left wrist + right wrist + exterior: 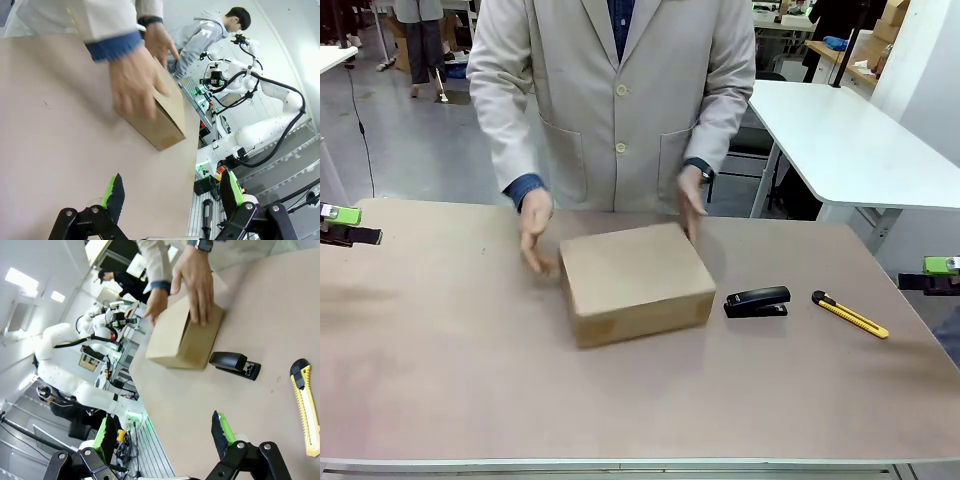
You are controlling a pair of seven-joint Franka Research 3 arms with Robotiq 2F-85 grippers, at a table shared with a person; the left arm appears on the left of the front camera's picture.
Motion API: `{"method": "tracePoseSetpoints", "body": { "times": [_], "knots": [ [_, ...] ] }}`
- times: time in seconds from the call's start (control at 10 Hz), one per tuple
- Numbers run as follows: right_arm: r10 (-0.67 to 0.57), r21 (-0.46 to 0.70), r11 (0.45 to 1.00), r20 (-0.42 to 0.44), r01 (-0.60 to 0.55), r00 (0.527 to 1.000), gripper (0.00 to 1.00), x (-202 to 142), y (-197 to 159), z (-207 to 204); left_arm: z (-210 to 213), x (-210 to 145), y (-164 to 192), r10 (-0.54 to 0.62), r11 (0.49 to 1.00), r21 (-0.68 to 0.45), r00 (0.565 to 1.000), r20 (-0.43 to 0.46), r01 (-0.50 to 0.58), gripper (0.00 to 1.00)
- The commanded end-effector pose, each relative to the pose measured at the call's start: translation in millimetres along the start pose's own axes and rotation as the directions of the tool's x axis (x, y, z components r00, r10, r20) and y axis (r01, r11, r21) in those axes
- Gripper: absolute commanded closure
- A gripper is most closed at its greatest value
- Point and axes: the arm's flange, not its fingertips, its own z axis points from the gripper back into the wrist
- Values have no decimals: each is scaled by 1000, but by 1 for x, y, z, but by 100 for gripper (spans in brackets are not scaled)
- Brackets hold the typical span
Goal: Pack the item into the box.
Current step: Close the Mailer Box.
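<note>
The box [635, 282] is a closed brown cardboard box in the middle of the table; it also shows in the left wrist view [167, 112] and the right wrist view [182, 337]. The item is hidden. A person behind the table has one hand [534, 228] at the box's left end and the other hand [691, 203] at its far right corner. My left gripper [342, 225] hovers open at the table's left edge, far from the box. At the right edge my right gripper [935, 275] is open too. Nothing sits between the open fingers [114, 192] in the left wrist view, nor between the fingers [222, 432] in the right wrist view.
A black stapler [757, 301] lies just right of the box, and a yellow utility knife [850, 314] lies further right. Both appear in the right wrist view, stapler [235, 364] and knife [306, 405]. A white table [850, 140] stands behind on the right.
</note>
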Motion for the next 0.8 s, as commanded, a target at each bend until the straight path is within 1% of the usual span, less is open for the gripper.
{"method": "tracePoseSetpoints", "body": {
  "times": [0.0,0.7],
  "knots": [
    [12,3,1000,-11,-12,1000,0,-3,4,-1,-1,-4,-5,-19,1000,3,1000,-3,19,0],
    [12,3,1000,-11,-12,1000,0,-3,4,-1,-1,-4,-5,-19,1000,3,1000,-3,19,0]
  ]
}}
